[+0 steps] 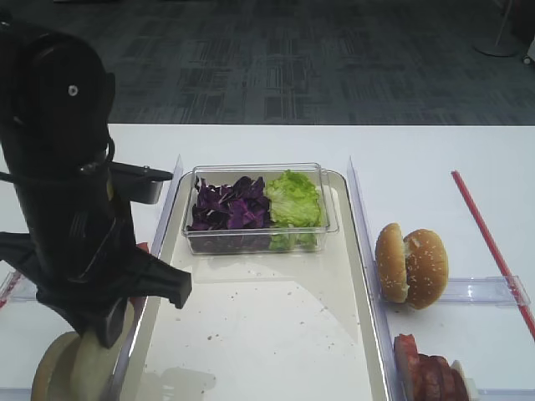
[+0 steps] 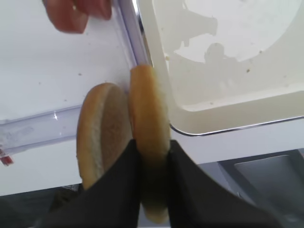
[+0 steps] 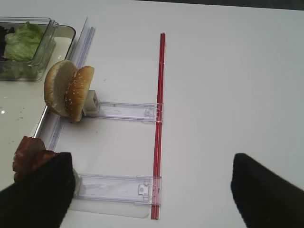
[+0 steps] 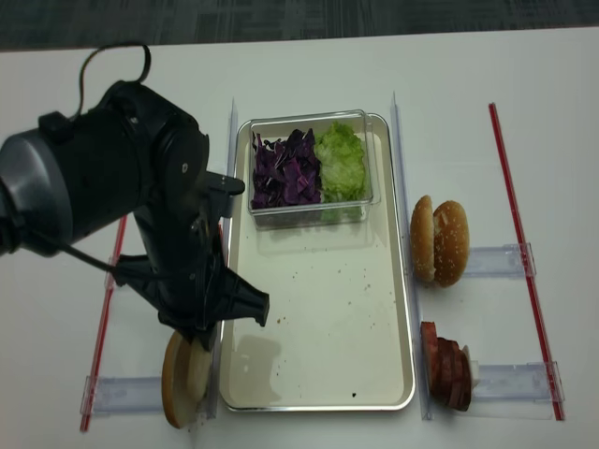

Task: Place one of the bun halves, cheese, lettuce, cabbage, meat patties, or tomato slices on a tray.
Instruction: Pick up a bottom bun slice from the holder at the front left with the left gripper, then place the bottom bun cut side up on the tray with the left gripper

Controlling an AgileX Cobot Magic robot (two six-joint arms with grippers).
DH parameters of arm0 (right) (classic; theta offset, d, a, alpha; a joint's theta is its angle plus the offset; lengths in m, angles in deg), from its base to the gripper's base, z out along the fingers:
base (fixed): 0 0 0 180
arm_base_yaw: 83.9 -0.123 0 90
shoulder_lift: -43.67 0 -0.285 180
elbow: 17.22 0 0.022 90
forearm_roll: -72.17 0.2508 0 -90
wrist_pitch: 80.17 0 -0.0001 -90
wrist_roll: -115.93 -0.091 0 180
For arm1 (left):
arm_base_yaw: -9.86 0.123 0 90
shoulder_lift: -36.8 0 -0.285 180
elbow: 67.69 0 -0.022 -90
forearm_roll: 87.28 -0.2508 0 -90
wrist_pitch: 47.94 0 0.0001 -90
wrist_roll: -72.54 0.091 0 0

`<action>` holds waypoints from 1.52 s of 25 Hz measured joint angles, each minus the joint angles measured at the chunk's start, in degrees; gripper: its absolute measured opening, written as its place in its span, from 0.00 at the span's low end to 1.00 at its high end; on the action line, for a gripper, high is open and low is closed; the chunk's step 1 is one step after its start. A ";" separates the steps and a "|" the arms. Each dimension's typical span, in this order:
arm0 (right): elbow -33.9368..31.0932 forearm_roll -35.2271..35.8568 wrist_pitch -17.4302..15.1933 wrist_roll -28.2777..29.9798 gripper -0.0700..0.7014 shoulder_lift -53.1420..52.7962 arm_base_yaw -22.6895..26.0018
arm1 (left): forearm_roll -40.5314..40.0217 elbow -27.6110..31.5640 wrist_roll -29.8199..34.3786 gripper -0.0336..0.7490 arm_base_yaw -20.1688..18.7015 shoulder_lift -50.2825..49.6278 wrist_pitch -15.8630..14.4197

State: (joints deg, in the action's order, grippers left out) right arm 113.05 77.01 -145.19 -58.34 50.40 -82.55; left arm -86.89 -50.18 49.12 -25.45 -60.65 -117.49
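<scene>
The tray has a big bare floor in its near half where a hand could pass. A clear tub of leaves blocks its far end. A clear rail stands along the right rim, with seeded buns just past it. The left arm hangs over the left rim.

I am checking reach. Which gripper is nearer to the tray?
Left. The left gripper, shut on a bun half, is beside the tray's left rim. The right gripper is over bare table, further right.
</scene>
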 joint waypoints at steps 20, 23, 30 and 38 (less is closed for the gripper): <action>0.00 0.00 0.00 0.00 0.97 0.00 0.00 | 0.00 -3.74 0.43 0.15 0.00 0.00 0.14; 0.00 0.00 0.00 0.00 0.97 0.00 0.00 | 0.00 -3.74 0.86 0.15 0.00 0.00 0.14; 0.00 0.00 0.00 0.00 0.97 0.00 0.00 | 0.24 -5.03 1.50 0.15 0.00 -0.08 -0.07; 0.00 0.00 0.00 0.00 0.97 0.00 0.00 | 8.27 -10.61 6.87 0.15 0.00 -1.13 -0.07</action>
State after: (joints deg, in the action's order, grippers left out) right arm 113.05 77.01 -145.19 -58.34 50.40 -82.55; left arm -78.62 -60.79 55.99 -25.45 -61.78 -117.56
